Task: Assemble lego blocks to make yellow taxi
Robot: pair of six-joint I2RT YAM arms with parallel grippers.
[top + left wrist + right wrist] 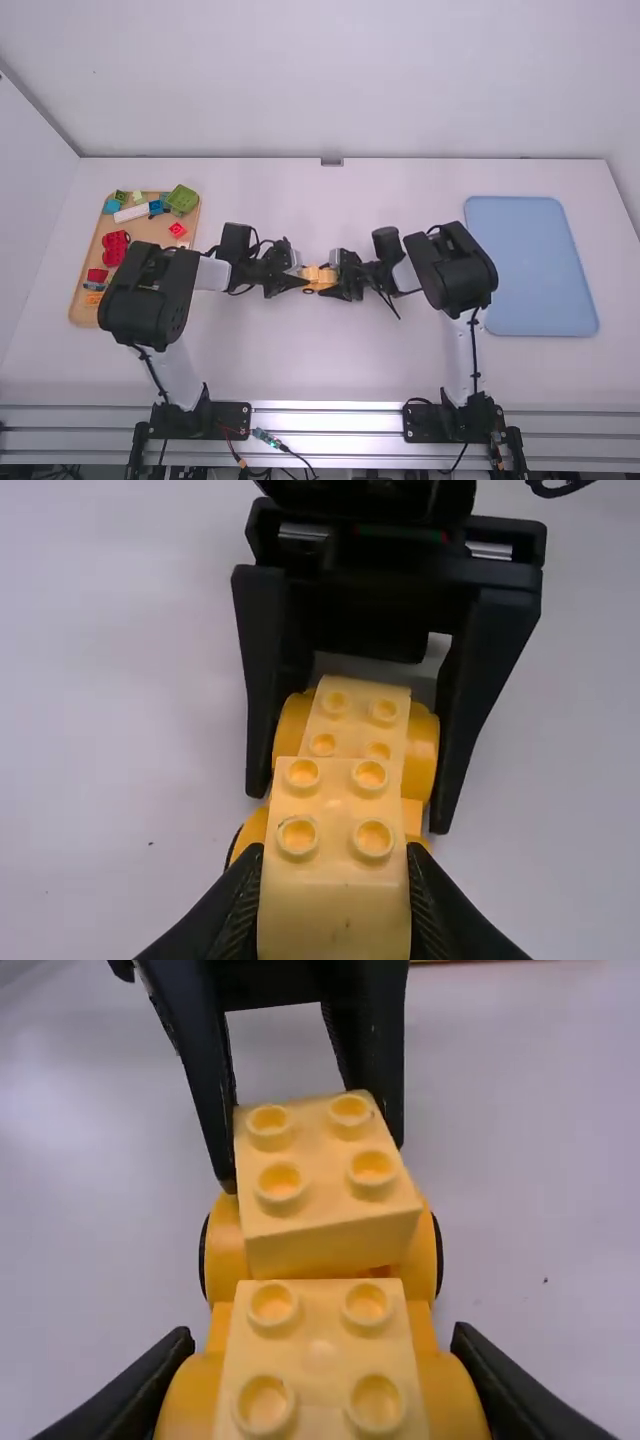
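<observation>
A lab: two mounted robot arms (460, 270)

We count two yellow Lego blocks (320, 1200) and one yellow wheeled base (225, 1255) at centre, two robot arms (150, 300), one wooden tray (150, 232) at left, and one blue mat (532, 266) at right.

Soft, bright light is spreading across the smooth white bench (350, 360) in the high view — a silvery metal rail (325, 413) is glinting along its near edge. Both wrist views are looking dimmer — small highlights are sitting on the pale-yellow plastic bricks (322, 1355).
</observation>
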